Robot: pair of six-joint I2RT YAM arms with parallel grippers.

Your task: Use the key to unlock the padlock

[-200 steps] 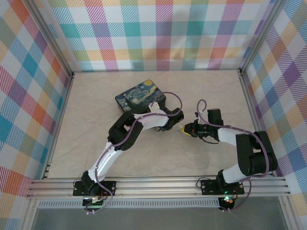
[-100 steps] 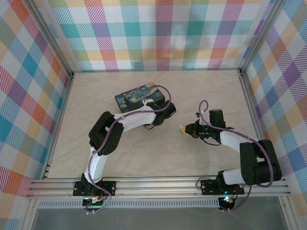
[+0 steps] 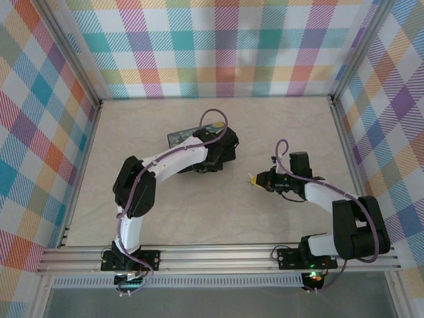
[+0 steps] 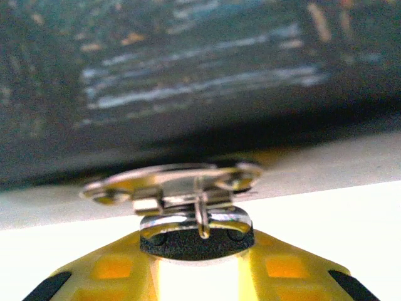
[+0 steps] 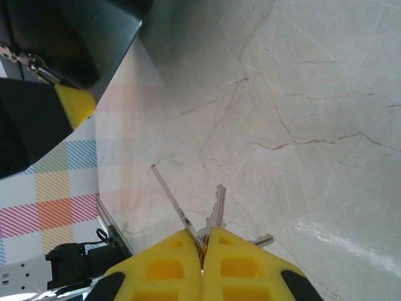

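Key (image 5: 217, 210) pinched between closed right jaws (tip protruding).

I count two pincers on my feed: the left pincer (image 4: 197, 266) and the right pincer (image 5: 202, 254). There is one painted tin box (image 4: 188, 75), one padlock (image 4: 196, 227) and one metal hasp (image 4: 169, 182). I make out three silvery keys (image 5: 218, 204) in a single bunch, and one bench (image 3: 199, 212).

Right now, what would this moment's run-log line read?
left fingers: gripping padlock at tin box | right fingers: shut on key, clear of padlock | stage: key not yet inserted
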